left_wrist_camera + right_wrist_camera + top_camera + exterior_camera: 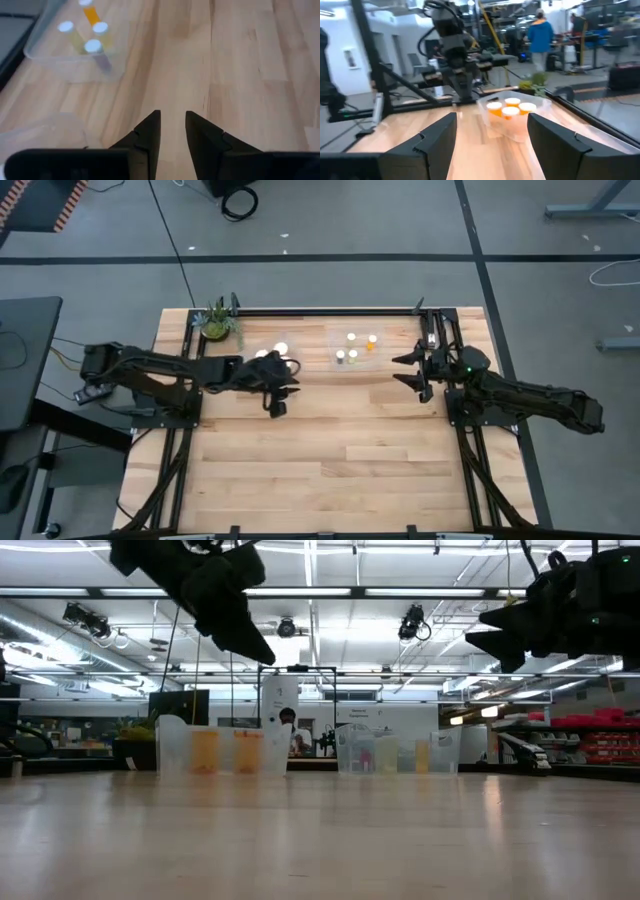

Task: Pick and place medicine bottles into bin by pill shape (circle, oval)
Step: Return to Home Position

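From above, no medicine bottles (351,336) are out on the wooden table (330,460). Their white caps show only inside the left bin (252,345) and the right bin (335,332), in the upper middle of the frame. The bottles stand cap-up, though one orange one in the right bin seems to lean. The left gripper (277,387) hangs just below the left bin and the right gripper (412,370) just right of the right bin, so each arm is nearest its own bin. With nothing left to fetch, I'd judge the coming move is simply a pull-back away from the bins.

At table height, the orange bodies sit in the left bin (170,745) and paler ones in the right bin (445,750). Both grippers are lifted clear, at the frame's top corners.

The left wrist view shows the left gripper (173,116) with its fingers a narrow gap apart. It grips nothing, and only bare wood is ahead. The right bin (45,52) and its bottles are at upper left.

The right wrist view shows the right gripper (491,120) spread wide and empty. Orange bottles in a clear bin are straight ahead, at centre frame.
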Controlling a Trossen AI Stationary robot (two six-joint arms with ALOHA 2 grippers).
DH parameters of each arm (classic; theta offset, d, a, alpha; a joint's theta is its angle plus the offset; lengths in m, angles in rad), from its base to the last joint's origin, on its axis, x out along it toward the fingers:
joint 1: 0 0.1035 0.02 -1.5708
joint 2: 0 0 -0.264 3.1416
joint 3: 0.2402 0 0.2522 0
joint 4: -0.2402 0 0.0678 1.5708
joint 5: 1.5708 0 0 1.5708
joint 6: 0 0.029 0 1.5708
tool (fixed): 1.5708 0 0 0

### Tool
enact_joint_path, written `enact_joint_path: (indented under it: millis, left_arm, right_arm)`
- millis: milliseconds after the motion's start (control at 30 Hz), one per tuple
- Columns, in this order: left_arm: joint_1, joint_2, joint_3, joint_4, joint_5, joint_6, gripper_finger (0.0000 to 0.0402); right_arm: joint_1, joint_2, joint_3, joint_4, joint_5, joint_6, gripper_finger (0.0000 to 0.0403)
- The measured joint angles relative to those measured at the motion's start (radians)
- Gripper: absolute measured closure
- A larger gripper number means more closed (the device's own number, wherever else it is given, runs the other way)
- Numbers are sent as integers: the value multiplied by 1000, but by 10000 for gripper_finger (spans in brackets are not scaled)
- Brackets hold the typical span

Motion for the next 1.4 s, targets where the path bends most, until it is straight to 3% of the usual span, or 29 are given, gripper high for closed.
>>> enact_joint_path:
  millis: [233, 400, 667, 1000, 1233, 1400]
  left_arm:
    - [15, -187, -136, 62, -14, 25, 312]
    - [15, -334, -238, 89, -153, 53, 324]
    - [14, -554, -456, 321, -400, 54, 354]
    - [6, -781, -722, 615, -362, 54, 396]
    - [-41, -994, -816, 607, -315, 79, 397]
    - [-90, -1164, -816, 442, -311, 107, 393]
  right_arm:
    - [81, -52, 0, -25, 159, -52, 152]
    - [120, -80, 0, -59, 318, -120, 153]
    - [145, -81, 0, -71, 557, -208, 164]
    - [144, -81, 0, -73, 562, -204, 164]
    - [144, -81, 1, -75, 562, -204, 164]
    - [144, -81, 1, -77, 561, -204, 164]
